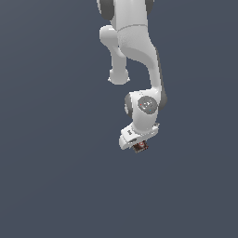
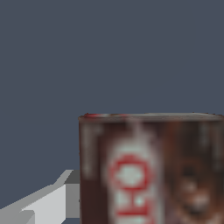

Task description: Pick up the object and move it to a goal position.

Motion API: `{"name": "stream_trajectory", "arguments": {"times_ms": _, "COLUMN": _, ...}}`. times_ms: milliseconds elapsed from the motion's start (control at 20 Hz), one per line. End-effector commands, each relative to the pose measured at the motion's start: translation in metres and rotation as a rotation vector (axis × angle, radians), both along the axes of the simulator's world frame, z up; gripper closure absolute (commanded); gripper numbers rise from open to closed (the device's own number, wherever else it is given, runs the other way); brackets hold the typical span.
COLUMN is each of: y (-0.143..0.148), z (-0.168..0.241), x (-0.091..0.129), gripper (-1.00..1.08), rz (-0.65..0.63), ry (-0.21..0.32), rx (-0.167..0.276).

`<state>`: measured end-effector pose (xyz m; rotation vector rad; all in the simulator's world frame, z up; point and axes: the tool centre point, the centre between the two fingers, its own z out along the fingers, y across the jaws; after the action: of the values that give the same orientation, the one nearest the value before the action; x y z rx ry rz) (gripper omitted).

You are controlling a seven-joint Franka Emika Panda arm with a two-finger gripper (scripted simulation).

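Observation:
The object point(image 1: 141, 147) is a small dark brown box with red and white print, tucked under the white hand of the arm in the exterior view. My gripper point(image 1: 137, 143) is shut on it; the fingers are mostly hidden by the hand there. In the wrist view the box point(image 2: 148, 170) fills the lower right of the frame close to the camera, and one grey-white finger point(image 2: 52, 199) presses against its side. The other finger is out of frame.
The white arm point(image 1: 135, 46) reaches down from the top of the exterior view. Around it there is only a plain dark blue-grey surface point(image 1: 46, 139). No goal marker shows.

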<state>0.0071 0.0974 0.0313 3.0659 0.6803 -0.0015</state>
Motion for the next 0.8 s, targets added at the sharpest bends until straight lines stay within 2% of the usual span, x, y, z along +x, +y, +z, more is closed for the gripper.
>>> {"name": "stream_trajectory", "arguments": {"times_ms": 0, "y": 0.005, "z": 0.013, "x": 0.002, "gripper": 1.08, "rz": 0.001, "ry": -0.001, "rx": 0.0}}
{"name": "stream_trajectory", "arguments": {"times_ms": 300, "y": 0.021, "z": 0.059, "x": 0.01, "gripper": 1.08, "rz": 0.002, "ry": -0.001, "rx": 0.001}}
{"name": "stream_trajectory", "arguments": {"times_ms": 750, "y": 0.054, "z": 0.152, "x": 0.028, "gripper": 1.08, "rz": 0.002, "ry": -0.001, "rx": 0.001}}
